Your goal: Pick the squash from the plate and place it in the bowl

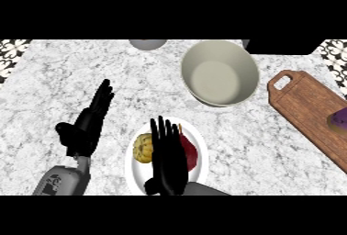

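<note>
A white plate [137, 177] lies on the counter at the lower middle. On its left part rests a yellowish, bumpy squash [142, 148]. My right hand [168, 157] hovers over the plate's middle, open with its fingers straight and pointing away from me. It sits just right of the squash and hides part of it. A pale, deep bowl [220, 73] stands beyond the plate, up and to the right, with nothing inside. My left hand [88, 122] rests open on the left, fingers up, apart from the plate.
A dark red vegetable [193, 152] lies on the plate's right side, half under my right hand. A wooden cutting board [305, 105] with a purple item [339, 120] runs along the right. A grey object [148, 43] and a black one [281, 46] sit at the back edge.
</note>
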Motion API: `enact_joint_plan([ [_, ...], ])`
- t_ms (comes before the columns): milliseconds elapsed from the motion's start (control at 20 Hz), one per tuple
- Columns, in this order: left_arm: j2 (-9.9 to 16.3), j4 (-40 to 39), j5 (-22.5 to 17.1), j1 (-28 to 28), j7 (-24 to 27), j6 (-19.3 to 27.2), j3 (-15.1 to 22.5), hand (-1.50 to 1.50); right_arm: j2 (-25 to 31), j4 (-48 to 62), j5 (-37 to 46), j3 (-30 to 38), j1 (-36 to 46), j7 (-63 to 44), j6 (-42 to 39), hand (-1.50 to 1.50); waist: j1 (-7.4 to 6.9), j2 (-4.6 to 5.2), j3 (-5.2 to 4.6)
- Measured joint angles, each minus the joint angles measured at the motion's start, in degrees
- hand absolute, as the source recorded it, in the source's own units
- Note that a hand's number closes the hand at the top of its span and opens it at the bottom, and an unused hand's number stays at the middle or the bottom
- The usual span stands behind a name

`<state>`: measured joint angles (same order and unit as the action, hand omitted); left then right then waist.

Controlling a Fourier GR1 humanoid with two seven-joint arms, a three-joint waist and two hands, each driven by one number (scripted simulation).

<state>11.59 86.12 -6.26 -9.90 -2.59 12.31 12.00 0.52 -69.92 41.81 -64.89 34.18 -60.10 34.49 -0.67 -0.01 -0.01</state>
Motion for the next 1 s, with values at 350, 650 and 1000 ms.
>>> enact_joint_plan([
  [350,-0.45,0.57,0.43,-0.24,-1.33,-1.17,-1.19,0.00,-0.13,4.08,-5.19,-0.81,2.00,1.46,0.79,1.50,-0.47,0.01,0.05],
  [650,-1.12,0.96,1.34,-0.54,-1.23,-1.47,-0.99,0.00,0.03,6.07,-10.04,-3.35,4.83,4.43,-2.35,1.50,-0.73,-0.41,0.16],
  [1000,-1.78,-0.44,1.88,-0.83,-0.60,-2.25,-1.70,0.00,-0.11,6.19,-15.66,-2.82,7.08,7.22,0.12,1.50,-1.14,-0.02,0.11],
])
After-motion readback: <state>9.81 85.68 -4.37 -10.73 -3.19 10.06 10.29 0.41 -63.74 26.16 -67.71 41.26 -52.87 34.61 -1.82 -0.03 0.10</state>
